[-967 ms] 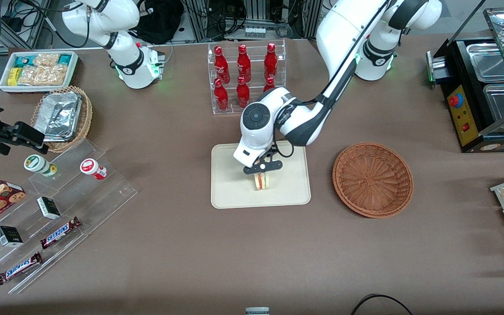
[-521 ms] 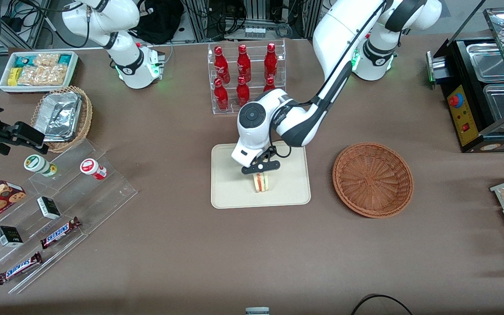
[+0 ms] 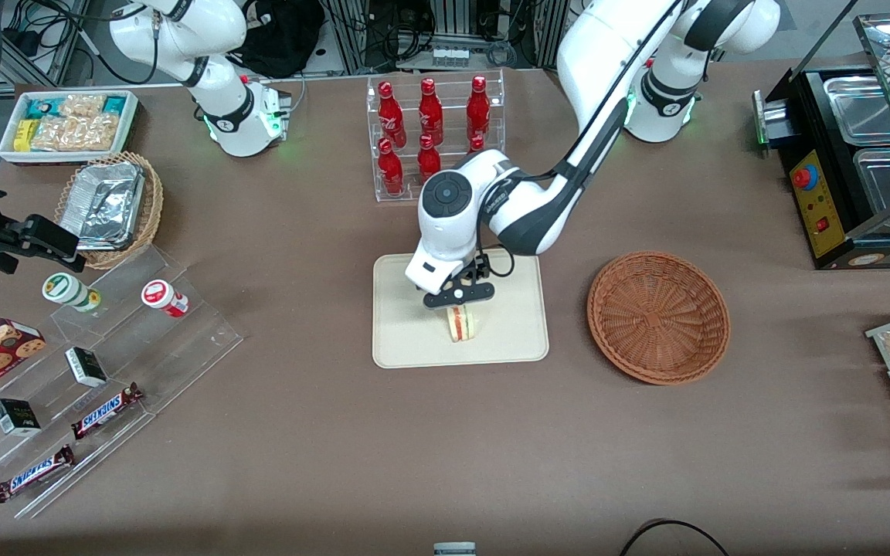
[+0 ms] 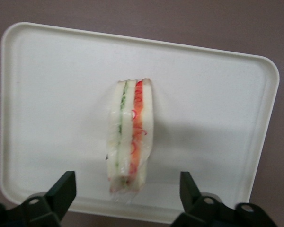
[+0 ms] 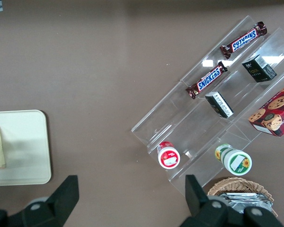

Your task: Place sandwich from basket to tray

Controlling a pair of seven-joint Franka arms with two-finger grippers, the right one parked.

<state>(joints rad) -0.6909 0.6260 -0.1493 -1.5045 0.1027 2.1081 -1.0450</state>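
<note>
The tray (image 4: 47, 85) looks like smooth, matt cream plastic, and the sandwich (image 4: 131, 135) on it shows soft pale bread under a faintly glossy clear wrap. The basket (image 3: 658, 316) is rough woven wicker. Above the sandwich, the tool (image 3: 458, 300) has matt black fingers (image 4: 61, 190), spread apart. The surface (image 3: 337, 463) appears smooth, hard and brown.

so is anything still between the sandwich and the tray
Nothing visible. The sandwich already rests on the tray, and the basket is empty. The gripper hangs just above the sandwich, fingers open and clear of it.
</note>
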